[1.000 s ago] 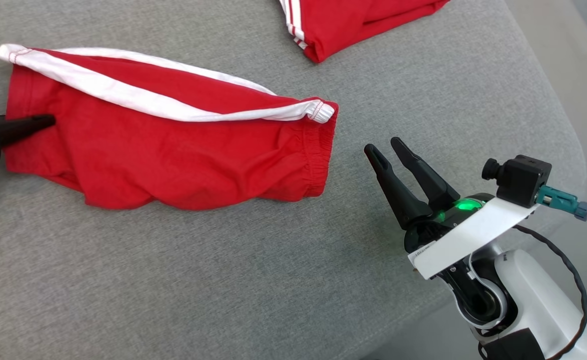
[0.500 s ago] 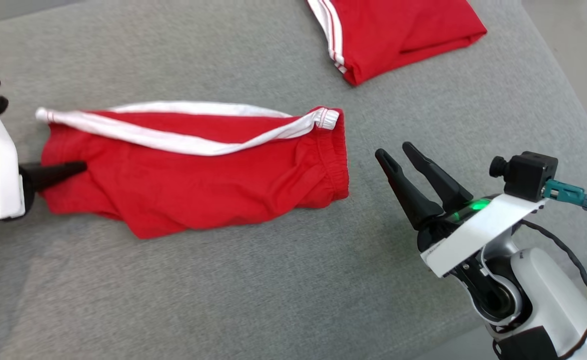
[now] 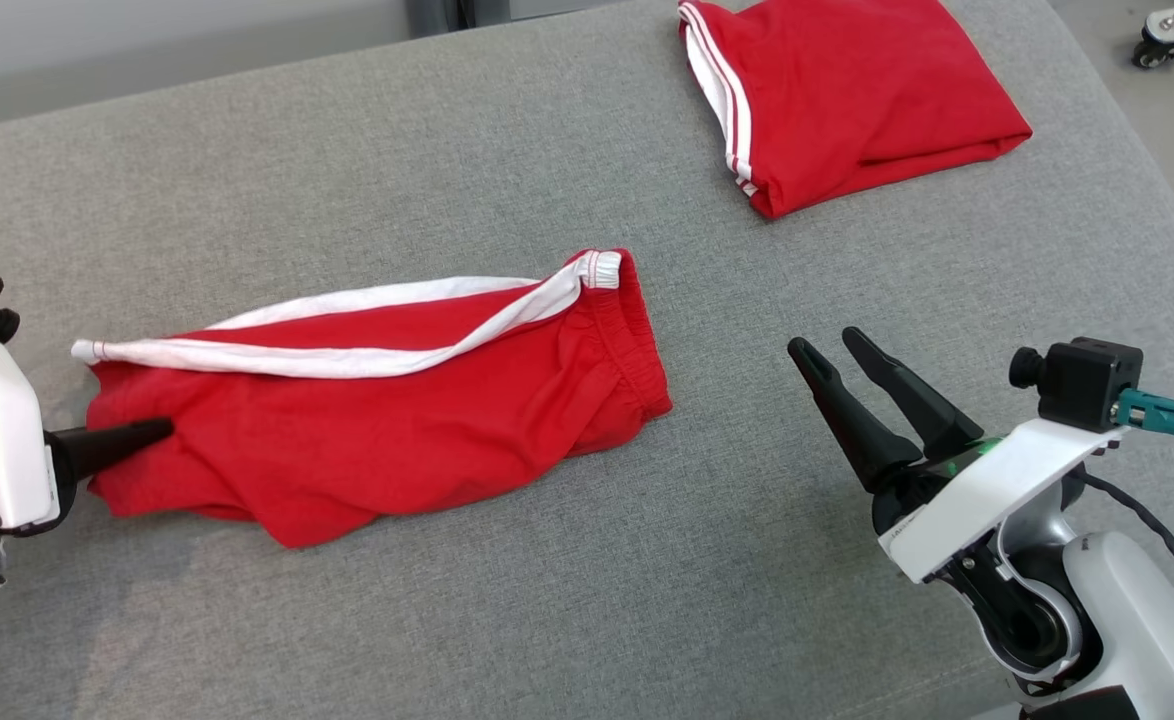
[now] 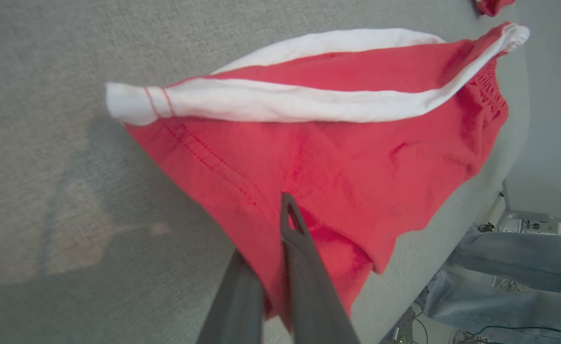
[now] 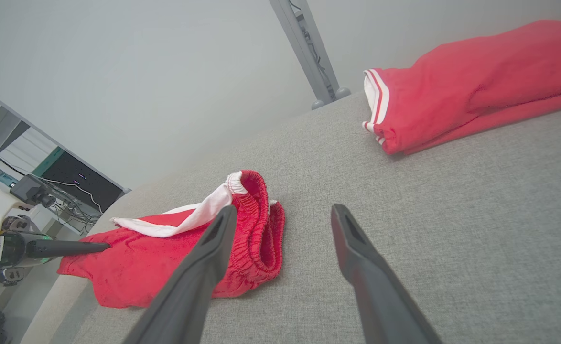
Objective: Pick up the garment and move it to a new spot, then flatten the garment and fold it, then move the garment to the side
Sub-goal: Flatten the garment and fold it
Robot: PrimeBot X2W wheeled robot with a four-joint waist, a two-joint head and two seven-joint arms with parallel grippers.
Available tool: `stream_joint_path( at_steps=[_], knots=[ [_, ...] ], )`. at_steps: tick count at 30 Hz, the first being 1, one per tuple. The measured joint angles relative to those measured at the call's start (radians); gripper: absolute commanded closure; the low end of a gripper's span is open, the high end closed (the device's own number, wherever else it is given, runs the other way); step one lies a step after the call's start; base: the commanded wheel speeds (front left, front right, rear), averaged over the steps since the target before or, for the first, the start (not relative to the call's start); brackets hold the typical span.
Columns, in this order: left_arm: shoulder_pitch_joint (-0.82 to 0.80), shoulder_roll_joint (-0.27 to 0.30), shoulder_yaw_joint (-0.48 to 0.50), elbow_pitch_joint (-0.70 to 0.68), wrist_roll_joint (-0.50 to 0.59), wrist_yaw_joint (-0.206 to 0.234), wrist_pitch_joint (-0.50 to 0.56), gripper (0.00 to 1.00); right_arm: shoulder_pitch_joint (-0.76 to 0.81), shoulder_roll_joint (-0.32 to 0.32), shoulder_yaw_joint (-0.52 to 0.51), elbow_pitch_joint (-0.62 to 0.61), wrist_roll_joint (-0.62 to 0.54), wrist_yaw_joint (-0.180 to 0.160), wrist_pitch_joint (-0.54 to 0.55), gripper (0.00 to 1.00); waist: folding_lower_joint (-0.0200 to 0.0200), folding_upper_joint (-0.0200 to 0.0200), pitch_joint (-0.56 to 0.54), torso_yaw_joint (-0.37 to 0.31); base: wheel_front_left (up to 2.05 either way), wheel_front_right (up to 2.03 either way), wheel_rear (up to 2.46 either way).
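Garment (image 3: 377, 440) leftward in level left gripper (image 3: 160, 431)

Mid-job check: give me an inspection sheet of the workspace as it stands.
Surface: grey fabric surface, nothing seen wrong.
Job's things: red shorts, rumpled, white stripe uppermost.
Clutter: folded red garment, far right, apart from the shorts.
Grippers: left gripper shut on the shorts' leg end; right gripper open, off the cloth.
Cables: teal cable plug on the right wrist camera.
Surroundings: person's legs in jeans; caster.
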State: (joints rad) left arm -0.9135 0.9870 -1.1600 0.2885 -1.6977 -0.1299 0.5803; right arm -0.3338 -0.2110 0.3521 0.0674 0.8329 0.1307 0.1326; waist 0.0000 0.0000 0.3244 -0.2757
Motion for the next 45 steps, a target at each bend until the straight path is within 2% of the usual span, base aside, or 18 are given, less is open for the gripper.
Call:
stream_joint_path(
  at_steps=[6, 7, 8, 9, 10, 19, 22, 28, 31, 34, 39, 42, 45],
  knots=[
    [0.05, 0.006, -0.005, 0.0, -0.026, 0.0, -0.016, 1.0, 0.022, -0.002, -0.026, -0.02, -0.009, 0.0, 0.027, 0.0, 0.0, 0.0, -0.027, 0.012, 0.0, 0.0, 0.0],
    [0.055, 0.006, -0.007, -0.001, -0.03, 0.0, -0.016, 0.96, 0.025, -0.002, -0.028, -0.021, -0.012, 0.0, 0.033, 0.0, 0.0, 0.0, -0.031, 0.013, 0.0, 0.0, 0.0],
    [0.062, 0.006, -0.008, 0.0, -0.029, 0.0, -0.016, 0.54, 0.03, -0.001, -0.029, -0.022, -0.016, 0.0, 0.036, 0.0, 0.0, 0.0, -0.035, 0.014, 0.0, 0.0, 0.0],
    [0.066, 0.004, -0.01, 0.003, -0.029, 0.0, -0.018, 0.54, 0.035, -0.001, -0.031, -0.023, -0.016, 0.0, 0.044, 0.0, 0.0, 0.0, -0.039, 0.015, 0.0, 0.0, 0.0],
    [0.066, 0.001, -0.012, 0.009, -0.027, 0.0, -0.022, 0.0, 0.036, 0.002, -0.036, -0.026, -0.019, 0.0, 0.052, 0.0, 0.0, 0.0, -0.047, 0.017, 0.0, 0.0, 0.0],
    [0.071, -0.021, -0.001, 0.015, -0.007, 0.0, -0.072, 0.0, 0.052, -0.004, -0.056, -0.04, -0.033, 0.0, 0.078, 0.0, 0.0, 0.0, -0.091, 0.043, 0.0, 0.0, 0.0],
    [0.066, -0.021, 0.013, 0.008, 0.07, 0.0, -0.162, 0.0, 0.057, -0.008, -0.06, -0.043, -0.033, 0.0, 0.088, 0.0, 0.0, 0.0, -0.11, 0.06, 0.0, 0.0, 0.0],
    [0.078, -0.013, 0.043, -0.043, 0.137, 0.001, -0.322, 0.0, 0.078, -0.022, -0.075, -0.05, -0.046, 0.0, 0.09, 0.0, 0.0, 0.0, -0.149, 0.101, 0.0, 0.0, 0.0],
    [0.107, -0.002, 0.067, -0.072, 0.161, 0.021, -0.435, 0.0, 0.088, -0.024, -0.075, -0.051, -0.051, 0.0, 0.088, 0.0, 0.0, 0.0, -0.169, 0.124, 0.0, 0.0, 0.0],
    [0.141, 0.0, 0.095, -0.116, 0.198, 0.069, -0.58, 0.0, 0.107, -0.023, -0.077, -0.053, -0.063, 0.0, 0.069, 0.0, 0.0, 0.0, -0.187, 0.146, 0.0, 0.0, 0.0],
    [0.238, -0.004, 0.123, -0.204, 0.228, 0.179, -0.78, 0.0, 0.139, -0.02, -0.099, -0.051, -0.11, 0.0, -0.008, 0.0, 0.0, 0.0, -0.211, 0.18, 0.0, 0.0, 0.0],
    [0.295, -0.021, 0.158, -0.247, 0.258, 0.252, -0.83, 0.0, 0.159, -0.011, -0.124, -0.043, -0.145, 0.0, -0.062, 0.0, 0.0, 0.0, -0.221, 0.197, 0.0, 0.0, 0.0],
    [0.367, -0.057, 0.25, -0.277, 0.296, 0.311, -0.839, 0.0, 0.183, 0.003, -0.148, -0.025, -0.18, 0.0, -0.096, 0.0, 0.0, 0.0, -0.228, 0.212, 0.0, 0.0, 0.0]
  ],
)
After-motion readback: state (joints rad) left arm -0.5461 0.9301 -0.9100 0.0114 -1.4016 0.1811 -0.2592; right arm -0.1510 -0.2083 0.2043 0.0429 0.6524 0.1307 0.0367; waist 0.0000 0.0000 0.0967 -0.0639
